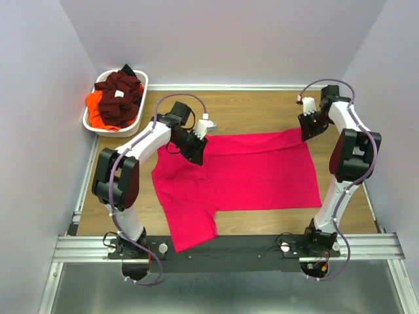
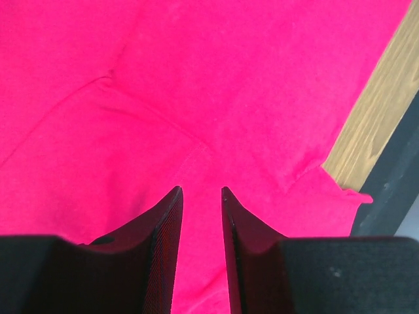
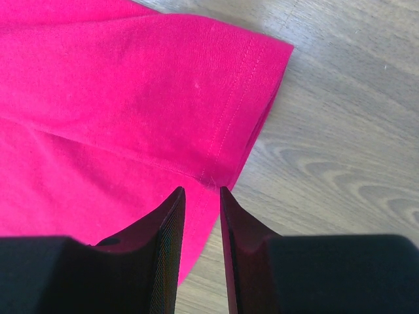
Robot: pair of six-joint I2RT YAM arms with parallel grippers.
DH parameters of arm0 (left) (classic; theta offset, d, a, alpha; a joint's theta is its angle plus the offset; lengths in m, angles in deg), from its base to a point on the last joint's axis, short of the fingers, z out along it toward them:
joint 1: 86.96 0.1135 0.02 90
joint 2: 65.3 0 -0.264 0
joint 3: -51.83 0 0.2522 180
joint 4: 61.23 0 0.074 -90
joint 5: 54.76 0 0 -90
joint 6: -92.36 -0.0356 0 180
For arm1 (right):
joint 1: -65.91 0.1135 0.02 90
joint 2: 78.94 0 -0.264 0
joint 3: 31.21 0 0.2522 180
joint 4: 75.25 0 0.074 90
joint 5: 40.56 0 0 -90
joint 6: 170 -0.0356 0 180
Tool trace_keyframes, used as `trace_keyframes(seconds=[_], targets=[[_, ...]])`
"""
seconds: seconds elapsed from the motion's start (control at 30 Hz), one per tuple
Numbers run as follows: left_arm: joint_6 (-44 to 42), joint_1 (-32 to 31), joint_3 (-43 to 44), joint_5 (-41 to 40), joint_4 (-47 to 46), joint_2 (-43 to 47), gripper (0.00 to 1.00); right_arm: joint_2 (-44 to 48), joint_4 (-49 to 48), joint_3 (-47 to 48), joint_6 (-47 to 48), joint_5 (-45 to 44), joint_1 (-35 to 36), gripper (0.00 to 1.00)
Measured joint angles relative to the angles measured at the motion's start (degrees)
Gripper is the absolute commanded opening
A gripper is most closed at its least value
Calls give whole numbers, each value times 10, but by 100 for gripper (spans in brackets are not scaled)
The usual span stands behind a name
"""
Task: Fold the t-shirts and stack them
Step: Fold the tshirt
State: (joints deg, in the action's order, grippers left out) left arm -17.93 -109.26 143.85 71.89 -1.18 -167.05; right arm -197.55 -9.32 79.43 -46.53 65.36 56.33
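Evidently early: from above, the pinkish-red t-shirt [image 1: 252,173] lies across the middle of the table [image 1: 262,108] with its far side folded over, while maroon t-shirts [image 1: 123,98] and an orange t-shirt [image 1: 96,108] sit heaped in the white basket [image 1: 88,119] at the far left corner; nothing is stacked. In the left wrist view, the left gripper [image 2: 201,191] hangs over the cloth, jaws narrowly parted, pinching nothing. In the right wrist view, the right gripper [image 3: 201,190] is likewise narrowly parted at a hemmed corner [image 3: 252,98].

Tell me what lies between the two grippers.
The pink t-shirt, partly folded on the wooden table, fills the stretch from the left gripper to the right gripper; the top external view shows it.
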Motion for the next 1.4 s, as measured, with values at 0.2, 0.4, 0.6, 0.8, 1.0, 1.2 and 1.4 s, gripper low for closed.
trace_keyframes(seconds=[0.2,0.4,0.6,0.8,1.0,1.2,1.4], targets=[[15,-49,-26,-38,-10,2,39,0,1,0,0,0,0,35],[41,-87,-28,-76,-35,-18,39,0,2,0,0,0,0,35],[56,-115,-36,-117,-55,-40,39,0,2,0,0,0,0,35],[67,-125,-54,-152,-63,-57,39,0,2,0,0,0,0,35],[70,-125,-54,-179,-73,-59,38,0,2,0,0,0,0,35],[71,-130,-55,-192,-79,-62,27,0,2,0,0,-1,0,35],[70,-130,-56,-196,-83,-63,2,0,2,0,0,-1,0,35]])
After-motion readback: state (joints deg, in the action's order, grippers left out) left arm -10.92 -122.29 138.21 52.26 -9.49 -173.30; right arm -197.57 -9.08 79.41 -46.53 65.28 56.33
